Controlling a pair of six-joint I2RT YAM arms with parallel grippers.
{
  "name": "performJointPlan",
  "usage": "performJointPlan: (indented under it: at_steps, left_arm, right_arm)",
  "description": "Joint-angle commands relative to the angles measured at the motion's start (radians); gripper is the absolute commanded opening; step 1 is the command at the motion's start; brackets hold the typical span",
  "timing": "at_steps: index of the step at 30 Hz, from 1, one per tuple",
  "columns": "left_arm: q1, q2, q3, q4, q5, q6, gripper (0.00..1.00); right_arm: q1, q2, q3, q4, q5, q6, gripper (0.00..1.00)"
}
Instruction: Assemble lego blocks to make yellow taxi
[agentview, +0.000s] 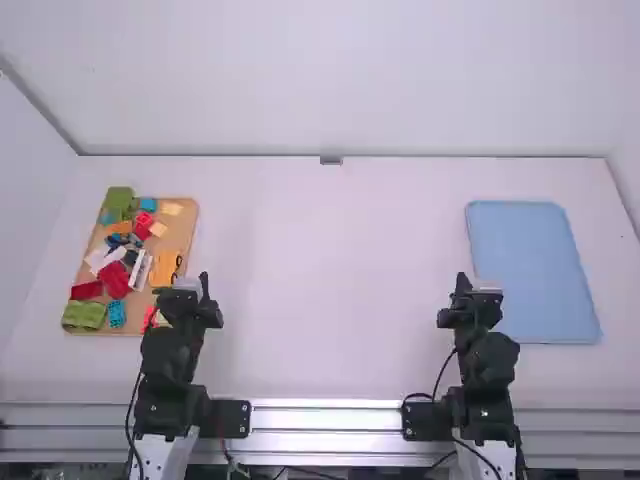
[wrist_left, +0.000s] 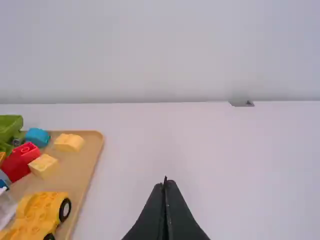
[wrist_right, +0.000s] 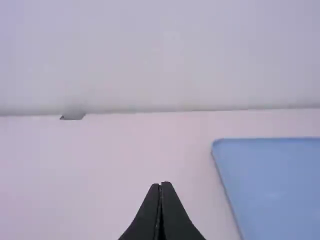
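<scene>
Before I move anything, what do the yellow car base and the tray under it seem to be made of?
Yellow car base: likely hard plastic, smooth with molded studs. Tray: possibly wood, judging by its tan colour and smooth, matte-looking surface.

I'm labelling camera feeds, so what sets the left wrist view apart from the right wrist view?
Left wrist view: the brown tray with green, blue, red and pale yellow blocks, plus a yellow car base with black wheels; the left gripper, jaws shut.

Right wrist view: the blue tray; the right gripper, jaws shut.

Both: the white table, the pale wall and the small grey piece at the table's far edge.
</scene>
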Motion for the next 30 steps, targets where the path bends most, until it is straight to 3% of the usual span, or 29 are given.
performJointPlan:
  at_steps: [1, 15, 30]
  left_arm:
    - [0.0, 0.0, 0.0, 0.0, 0.0, 0.0, 0.0]
    - [-0.004, 0.06, 0.045, -0.005, -0.016, 0.011, 0.08]
    - [-0.015, 0.284, 0.207, -0.042, -0.131, 0.021, 0.32]
  right_arm:
    - [0.0, 0.0, 0.0, 0.0, -0.002, -0.001, 0.01]
    - [0.002, 0.07, 0.053, 0.003, -0.009, -0.011, 0.08]
    - [0.007, 0.316, 0.221, 0.054, -0.03, -0.018, 0.32]
